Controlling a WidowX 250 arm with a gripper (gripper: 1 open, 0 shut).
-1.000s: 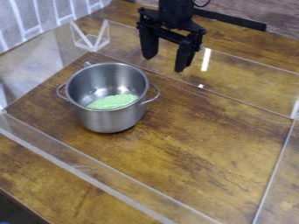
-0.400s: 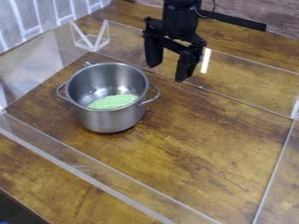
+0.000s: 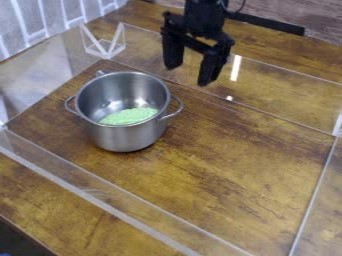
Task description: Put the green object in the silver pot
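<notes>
The silver pot [image 3: 123, 110] stands on the wooden table left of centre, round and shiny with two small loop handles. The green object [image 3: 128, 117] lies flat on the pot's bottom, light green and oval. My black gripper [image 3: 191, 68] hangs above the table behind and to the right of the pot, well clear of it. Its two fingers [image 3: 209, 71] point down, spread apart, with nothing between them.
Clear acrylic walls [image 3: 54, 170] fence the wooden table on the left, front and right. A clear folded stand [image 3: 103, 40] sits at the back left. A light reflection marks the table right of the gripper.
The gripper dipped slightly toward the right and came back up and left, staying open and empty. The pot and the green object have not moved.
</notes>
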